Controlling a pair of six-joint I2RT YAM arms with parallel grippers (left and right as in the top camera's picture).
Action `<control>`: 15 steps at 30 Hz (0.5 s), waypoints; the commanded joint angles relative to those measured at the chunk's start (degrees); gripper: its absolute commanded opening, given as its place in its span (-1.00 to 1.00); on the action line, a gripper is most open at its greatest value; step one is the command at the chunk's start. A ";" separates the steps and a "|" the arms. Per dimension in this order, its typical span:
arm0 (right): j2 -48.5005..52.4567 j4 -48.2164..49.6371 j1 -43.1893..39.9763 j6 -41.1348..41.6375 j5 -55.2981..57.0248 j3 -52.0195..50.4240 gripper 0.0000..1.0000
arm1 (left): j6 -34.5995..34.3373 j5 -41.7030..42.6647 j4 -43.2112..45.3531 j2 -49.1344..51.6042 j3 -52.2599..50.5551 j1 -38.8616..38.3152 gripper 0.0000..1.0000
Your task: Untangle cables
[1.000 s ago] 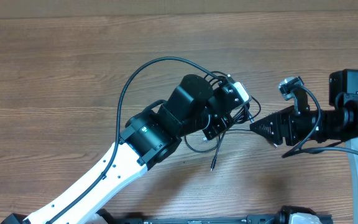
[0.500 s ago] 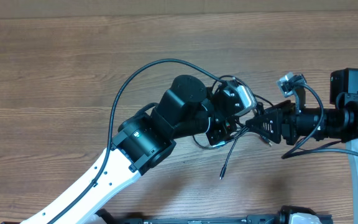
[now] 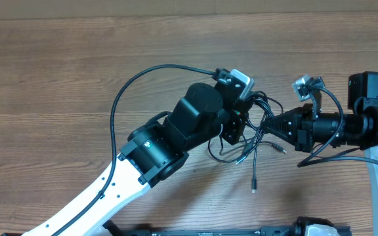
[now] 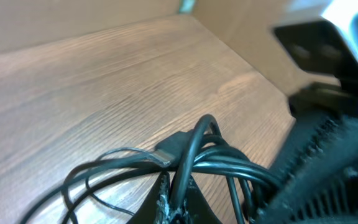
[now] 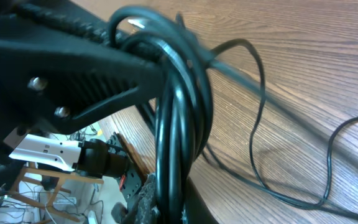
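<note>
The left arm (image 3: 176, 137) covers much of the cables (image 5: 174, 112) from above, and the knot is blurred. The left gripper (image 4: 174, 199) reaches the bundle from its lower left and the right gripper (image 5: 160, 202) from its right. Both have their fingers pinched on strands.

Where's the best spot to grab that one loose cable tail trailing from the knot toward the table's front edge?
Probably the straight stretch of the tail just behind its plug, coming from above with fingers across it. That stretch runs straight and sits well clear of the knot.
</note>
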 commanded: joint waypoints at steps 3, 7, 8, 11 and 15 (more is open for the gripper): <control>-0.81 -1.81 0.15 -0.52 1.01 0.17 -0.92 | -20.17 -17.49 -0.24 -1.33 0.35 2.64 -0.92; -0.81 -1.81 0.17 -0.52 1.07 0.17 -0.92 | -28.72 -17.05 -3.72 -1.33 0.35 6.03 -0.91; -0.81 -1.81 0.15 -0.52 1.07 0.17 -0.92 | -29.46 -16.76 -4.07 -1.33 0.33 6.34 -0.91; -0.81 -1.73 0.15 -0.52 1.66 0.17 -0.92 | -33.00 -15.93 -4.81 -1.36 0.35 7.06 -0.92; -0.81 -1.86 0.15 -0.50 1.68 0.17 -0.92 | -34.80 -15.63 -4.52 -1.33 0.33 7.19 -0.91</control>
